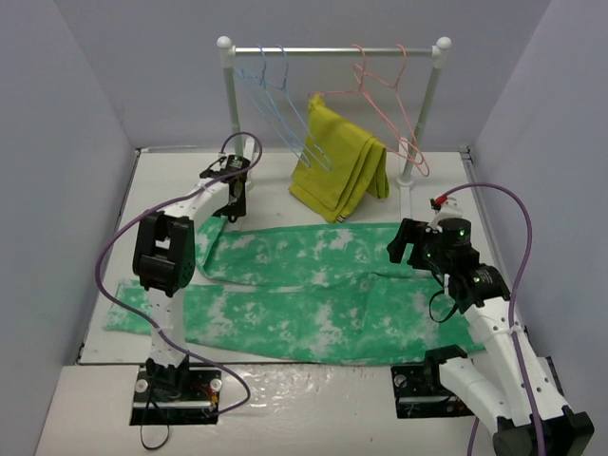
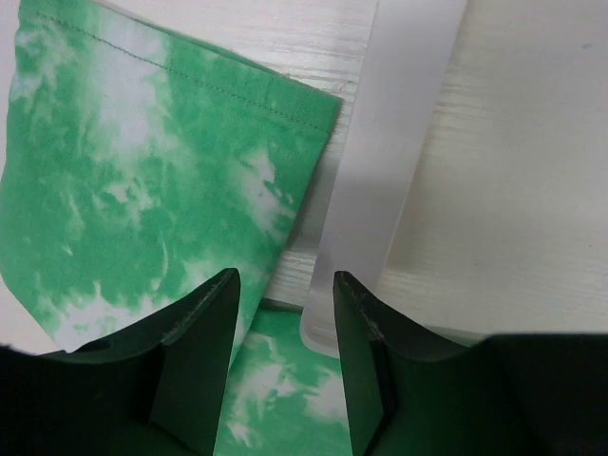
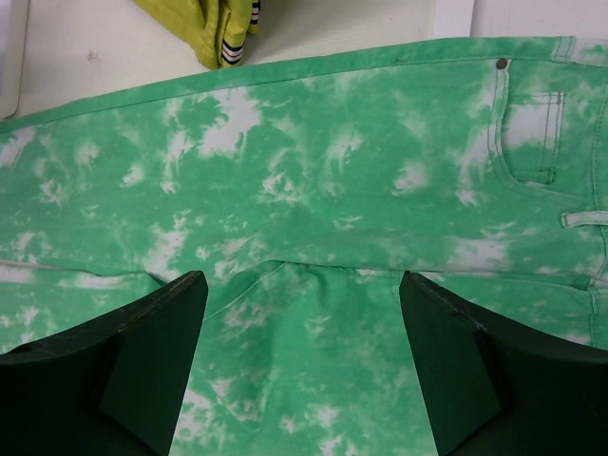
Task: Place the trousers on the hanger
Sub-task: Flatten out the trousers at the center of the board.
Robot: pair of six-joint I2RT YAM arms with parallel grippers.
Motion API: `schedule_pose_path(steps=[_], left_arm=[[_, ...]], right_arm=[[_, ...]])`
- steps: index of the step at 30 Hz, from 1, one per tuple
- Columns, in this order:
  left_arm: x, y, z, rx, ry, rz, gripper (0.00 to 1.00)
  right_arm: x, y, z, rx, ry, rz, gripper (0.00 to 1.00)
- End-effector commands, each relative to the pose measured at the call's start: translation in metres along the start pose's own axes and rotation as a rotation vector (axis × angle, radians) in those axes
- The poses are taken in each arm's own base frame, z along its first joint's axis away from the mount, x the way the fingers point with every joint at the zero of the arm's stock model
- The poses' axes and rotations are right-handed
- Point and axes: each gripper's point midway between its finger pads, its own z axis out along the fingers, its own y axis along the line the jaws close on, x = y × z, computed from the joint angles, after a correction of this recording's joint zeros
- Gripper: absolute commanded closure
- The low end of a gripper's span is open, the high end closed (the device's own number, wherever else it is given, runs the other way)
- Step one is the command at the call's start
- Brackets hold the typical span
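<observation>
The trousers [image 1: 313, 294] lie spread flat across the desk [image 1: 161, 180], legs running left and waist to the right. The right hand [image 3: 304, 285] hangs over their waist end with its fingers wide apart and nothing between them, and the left hand [image 2: 285, 285] sits at the cuff of their farther leg, fingers narrowly apart and gripping nothing. Beyond the trousers hangs a folded yellow garment [image 1: 337, 171] on a pink hanger, and to its left two light-blue hangers hang on the rail [image 1: 332, 49] beside the pink hangers [image 1: 389, 95].
</observation>
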Motion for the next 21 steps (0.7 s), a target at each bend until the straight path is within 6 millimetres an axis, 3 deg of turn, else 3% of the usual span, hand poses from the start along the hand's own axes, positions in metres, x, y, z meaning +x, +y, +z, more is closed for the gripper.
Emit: schedule_pose_path(steps=[1, 15, 21], left_arm=[[-0.017, 0.014, -0.017, 0.006, -0.022, 0.024, 0.59], [0.002, 0.016, 0.002, -0.004, 0.049, 0.079, 0.60], [0.000, 0.019, 0.012, -0.040, 0.064, 0.087, 0.62]], right_arm=[[-0.013, 0.005, 0.000, -0.020, -0.051, -0.002, 0.20], [-0.011, 0.004, 0.002, -0.018, -0.041, -0.002, 0.20], [-0.011, 0.005, 0.002, -0.022, -0.041, -0.001, 0.20]])
